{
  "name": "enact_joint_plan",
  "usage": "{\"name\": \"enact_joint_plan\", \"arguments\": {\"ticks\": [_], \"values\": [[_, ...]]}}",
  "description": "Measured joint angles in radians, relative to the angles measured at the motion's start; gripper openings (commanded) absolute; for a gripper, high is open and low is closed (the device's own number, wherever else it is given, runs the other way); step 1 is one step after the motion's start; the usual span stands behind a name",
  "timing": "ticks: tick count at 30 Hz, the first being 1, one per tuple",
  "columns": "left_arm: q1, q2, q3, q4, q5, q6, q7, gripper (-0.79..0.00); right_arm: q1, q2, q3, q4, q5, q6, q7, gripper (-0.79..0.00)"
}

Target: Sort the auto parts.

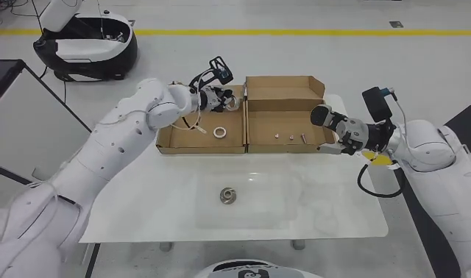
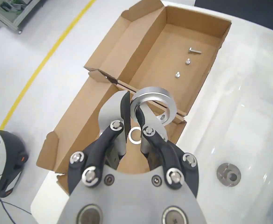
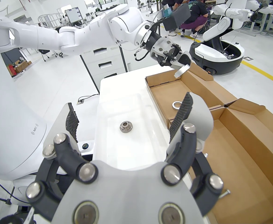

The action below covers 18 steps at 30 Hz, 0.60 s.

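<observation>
Left wrist view: my left pincer (image 2: 133,104) pinches the metal shaft collar (image 2: 161,100) by its wall, above the left cardboard box (image 2: 64,150). It looks heavy, rigid and slick, so I'd grip firmly. My right pincer (image 3: 129,103) is gaping wide.

The top view looks down from above the arms, taking in the whole table (image 1: 309,204). The left wrist view sits close behind the left gripper (image 2: 132,106), facing down over the left cardboard box (image 2: 87,117). The right wrist view looks low across the table from behind the right gripper (image 3: 129,100), toward the left arm (image 3: 92,31). All three share the flanged hub (image 1: 227,196) and washer (image 1: 219,132); both wrist views, the metal ring (image 2: 155,96).
</observation>
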<state>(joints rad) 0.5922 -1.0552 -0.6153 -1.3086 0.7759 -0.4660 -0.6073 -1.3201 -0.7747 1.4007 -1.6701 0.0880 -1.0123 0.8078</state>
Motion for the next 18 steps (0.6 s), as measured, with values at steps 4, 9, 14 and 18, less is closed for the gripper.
{"name": "enact_joint_plan", "arguments": {"ticks": [4, 9, 14, 18], "values": [[-0.02, -0.015, 0.024, 0.07, 0.052, -0.019, -0.029, -0.785, 0.0, 0.0, 0.0, 0.0, 0.0, 0.0, 0.0, 0.0], [-0.053, -0.04, 0.055, 0.156, 0.096, -0.048, -0.068, -0.785, 0.0, 0.0, 0.0, 0.0, 0.0, 0.0, 0.0, 0.0], [-0.087, -0.071, 0.096, 0.236, 0.149, -0.091, -0.089, -0.785, 0.0, 0.0, 0.0, 0.0, 0.0, 0.0, 0.0, 0.0], [-0.112, -0.101, 0.138, 0.312, 0.204, -0.127, -0.095, -0.785, 0.0, 0.0, 0.0, 0.0, 0.0, 0.0, 0.0, 0.0]]}}
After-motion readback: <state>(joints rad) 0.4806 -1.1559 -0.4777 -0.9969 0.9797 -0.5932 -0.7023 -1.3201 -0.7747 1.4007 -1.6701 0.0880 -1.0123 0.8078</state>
